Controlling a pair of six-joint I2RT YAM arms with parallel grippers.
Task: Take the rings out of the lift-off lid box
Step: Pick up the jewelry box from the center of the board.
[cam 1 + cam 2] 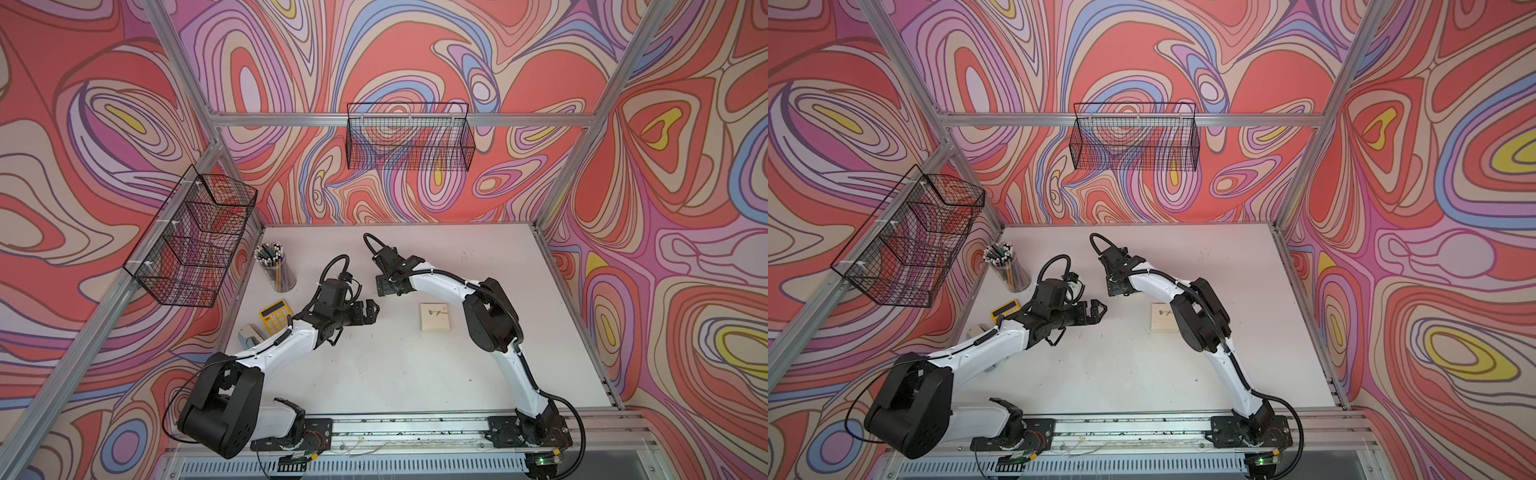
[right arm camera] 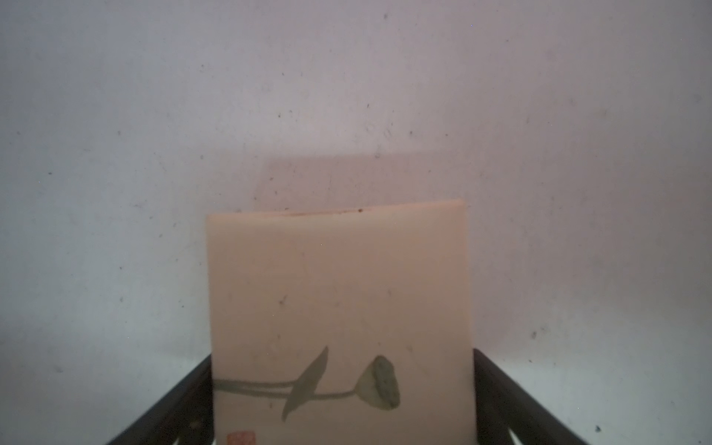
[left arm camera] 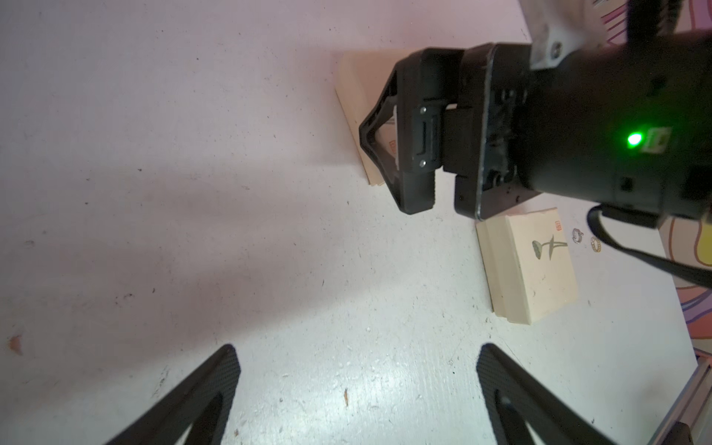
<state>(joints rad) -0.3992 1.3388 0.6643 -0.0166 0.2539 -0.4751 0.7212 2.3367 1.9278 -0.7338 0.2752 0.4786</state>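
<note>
Two cream boxes with a lotus print lie on the white table. My right gripper (image 2: 343,354) is open and straddles one box (image 2: 339,277), a finger close along each side; I cannot tell if they touch it. The left wrist view shows that gripper low over this box (image 3: 352,88). The other box (image 1: 435,317) lies shut nearer the right arm. Two tiny rings (image 3: 576,235) (image 3: 596,244) lie on the table just beyond it; the right arm hides them in both top views. My left gripper (image 1: 372,311) is open and empty over bare table, left of both boxes.
A cup of pencils (image 1: 276,266), a yellow calculator (image 1: 275,318) and a grey stapler (image 1: 249,336) stand along the table's left side. Wire baskets hang on the left wall (image 1: 195,237) and the back wall (image 1: 409,137). An aluminium rail (image 1: 415,428) runs along the front edge.
</note>
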